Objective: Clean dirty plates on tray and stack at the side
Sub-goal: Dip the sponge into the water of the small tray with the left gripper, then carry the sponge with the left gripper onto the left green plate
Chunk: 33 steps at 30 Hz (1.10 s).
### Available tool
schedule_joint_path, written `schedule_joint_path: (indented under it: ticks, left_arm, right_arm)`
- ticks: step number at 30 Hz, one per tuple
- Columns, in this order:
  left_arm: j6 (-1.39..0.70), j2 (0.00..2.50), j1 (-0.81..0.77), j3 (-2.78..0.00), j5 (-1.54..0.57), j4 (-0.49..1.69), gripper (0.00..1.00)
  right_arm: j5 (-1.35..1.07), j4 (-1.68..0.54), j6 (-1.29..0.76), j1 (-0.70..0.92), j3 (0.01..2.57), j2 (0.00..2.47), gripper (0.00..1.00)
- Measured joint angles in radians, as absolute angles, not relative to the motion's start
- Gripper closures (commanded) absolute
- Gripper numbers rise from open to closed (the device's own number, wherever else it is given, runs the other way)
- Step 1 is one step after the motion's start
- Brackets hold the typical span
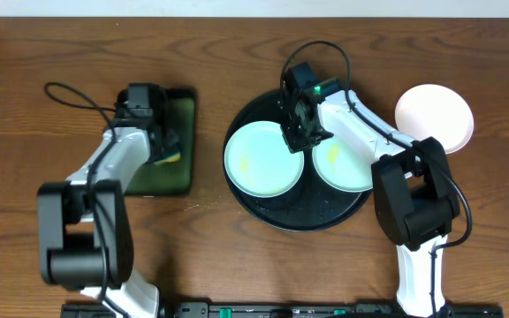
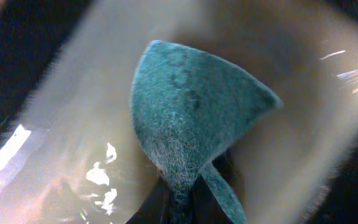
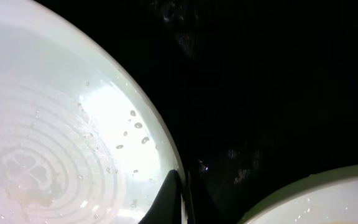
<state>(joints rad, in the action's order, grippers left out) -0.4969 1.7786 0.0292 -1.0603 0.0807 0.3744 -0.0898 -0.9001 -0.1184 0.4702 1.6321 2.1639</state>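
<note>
Clamping a green scouring pad (image 2: 191, 118), our left gripper (image 1: 165, 146) hovers near the left edge; our right gripper (image 3: 182, 200) pinches the rim of a pale mint round plate (image 1: 263, 161).

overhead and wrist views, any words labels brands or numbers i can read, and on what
None can be read. No text shows on the plates, the round black tray, the green tray or the scouring pad. The green light on the right arm's wrist is a lamp, not a sign.
</note>
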Motion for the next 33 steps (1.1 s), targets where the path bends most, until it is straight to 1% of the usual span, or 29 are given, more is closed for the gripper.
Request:
schedule_joint_path:
  ticks: [5, 8, 11, 15, 18, 25, 33]
  left_arm:
    - [-0.497, 1.592, 0.049, -1.055, 0.069, 0.416, 0.92]
    - [-0.497, 1.476, 0.049, -1.055, 0.023, 0.424, 0.92]
    - [-0.497, 1.412, 0.049, -1.055, -0.054, 0.439, 0.93]
    - [-0.497, 1.413, 0.035, -1.055, -0.173, 0.455, 0.92]
    - [-0.497, 1.420, -0.002, -1.055, -0.223, 0.467, 0.92]
    - [-0.497, 1.420, -0.094, -1.055, -0.263, 0.467, 0.92]
    - [-0.501, 1.420, -0.208, -1.055, -0.264, 0.467, 0.92]
  right_arm:
    - [-0.072, -0.874, -0.155, 0.472, 1.632, 2.164, 0.99]
    - [-0.034, -0.865, -0.204, 0.476, 1.632, 2.164, 0.99]
    - [-0.010, -0.856, -0.239, 0.476, 1.632, 2.164, 0.99]
    - [0.001, -0.855, -0.260, 0.476, 1.632, 2.164, 0.99]
    - [-0.005, -0.870, -0.252, 0.476, 1.632, 2.164, 0.99]
    - [-0.019, -0.910, -0.193, 0.474, 1.632, 2.164, 0.99]
    - [-0.013, -0.921, -0.177, 0.473, 1.632, 2.164, 0.99]
